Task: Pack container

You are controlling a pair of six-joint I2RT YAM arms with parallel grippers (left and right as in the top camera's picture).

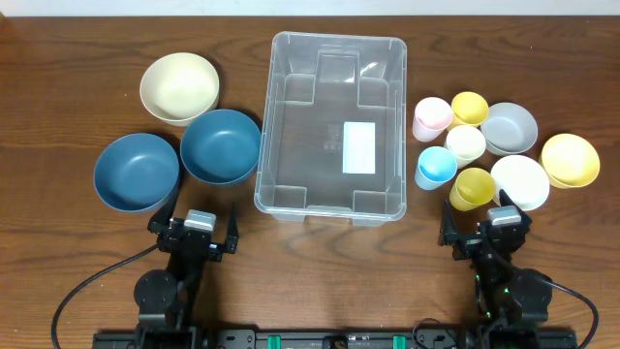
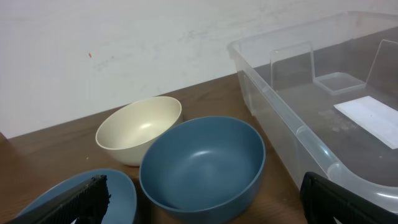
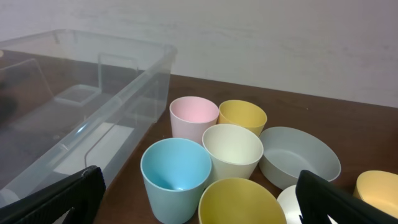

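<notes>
The container [image 1: 310, 145], a large clear bin with a white label [image 1: 359, 147] on its base, stands at the table's middle with nothing in it. In the left wrist view its near corner [image 2: 292, 118] is on the right. My left gripper [image 1: 197, 227] is open at the front left, just in front of two dark blue bowls [image 1: 221, 145] [image 1: 137, 172]. Through the wrist view the left gripper [image 2: 205, 205] frames the nearer blue bowl [image 2: 202, 165] without touching it. My right gripper [image 1: 489, 225] is open at the front right, and the right gripper [image 3: 199, 199] faces a light blue cup [image 3: 176, 174] and a yellow cup [image 3: 239, 202].
A cream bowl [image 1: 179, 87] sits at the back left. Right of the bin are a pink cup [image 1: 432, 118], a cream cup [image 1: 465, 142], two yellow cups [image 1: 470, 107] [image 1: 473, 187], a grey bowl [image 1: 510, 128], a white bowl [image 1: 520, 180] and a yellow bowl [image 1: 570, 160].
</notes>
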